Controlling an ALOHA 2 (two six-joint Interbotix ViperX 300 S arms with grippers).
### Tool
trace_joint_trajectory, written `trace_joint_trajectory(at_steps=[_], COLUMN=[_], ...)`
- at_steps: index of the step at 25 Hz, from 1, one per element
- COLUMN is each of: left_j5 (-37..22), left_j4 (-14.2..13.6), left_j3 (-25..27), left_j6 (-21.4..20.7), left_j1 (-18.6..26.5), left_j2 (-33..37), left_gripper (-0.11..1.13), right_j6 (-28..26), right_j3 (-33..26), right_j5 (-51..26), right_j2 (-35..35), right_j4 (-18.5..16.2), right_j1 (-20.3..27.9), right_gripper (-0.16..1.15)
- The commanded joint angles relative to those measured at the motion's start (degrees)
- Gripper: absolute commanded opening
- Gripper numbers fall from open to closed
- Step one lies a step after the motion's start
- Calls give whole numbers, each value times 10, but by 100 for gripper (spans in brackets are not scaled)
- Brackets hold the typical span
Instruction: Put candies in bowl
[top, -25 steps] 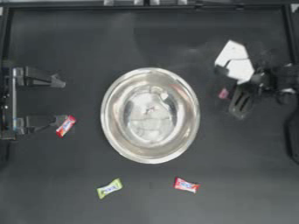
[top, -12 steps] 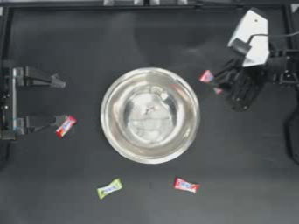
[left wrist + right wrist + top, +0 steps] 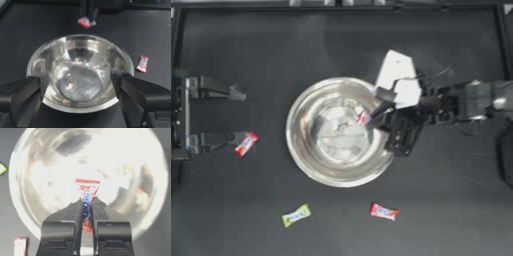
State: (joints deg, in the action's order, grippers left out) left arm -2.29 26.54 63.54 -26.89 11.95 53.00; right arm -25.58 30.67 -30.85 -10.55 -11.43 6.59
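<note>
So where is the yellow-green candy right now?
In the top view the yellow-green wrapped candy lies on the dark table below the big shiny steel bowl, toward the left arm's side, with a red wrapped candy off to its right.

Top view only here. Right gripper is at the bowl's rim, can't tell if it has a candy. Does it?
Observer: Yes. In the right wrist view the right gripper is shut on a red candy, held edge-on over the bowl.
Operator: Is it above the rim or down inside?
Observer: Above. The left wrist view shows it hanging over the far rim.
Operator: Left gripper?
Observer: Left gripper parked at the table's left side, jaws open, facing the bowl.
</note>
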Motion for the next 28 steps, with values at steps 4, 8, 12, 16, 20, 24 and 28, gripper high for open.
trace_joint_trajectory(at_steps=[4, 8, 12, 16, 20, 24, 28], left_j5=[2, 2, 2, 2, 2, 1, -4], left_j4=[1, 1, 1, 1, 1, 1, 1], left_j3=[-15, -18, -20, -18, -17, -17, -16], left_j6=[0, 0, 0, 0, 0, 0, 0], left_j1=[1, 0, 0, 0, 0, 0, 1], left_j2=[-18, -27, -31, -31, -31, -31, -31], left_gripper=[102, 102, 102, 102, 102, 102, 102], right_j6=[-5, -4, -4, -6, -5, -1, 0], right_j3=[-12, -15, -14, -9, 11, 53, 117], right_j5=[63, 90, 99, 100, 111, 144, 189], right_j2=[39, 70, 76, 55, 15, -49, -144], right_j4=[-25, -46, -44, -42, -43, -45, -47], right_j1=[11, 15, 23, 23, 23, 23, 22], right_gripper=[45, 77, 108, 97, 98, 98, 98])
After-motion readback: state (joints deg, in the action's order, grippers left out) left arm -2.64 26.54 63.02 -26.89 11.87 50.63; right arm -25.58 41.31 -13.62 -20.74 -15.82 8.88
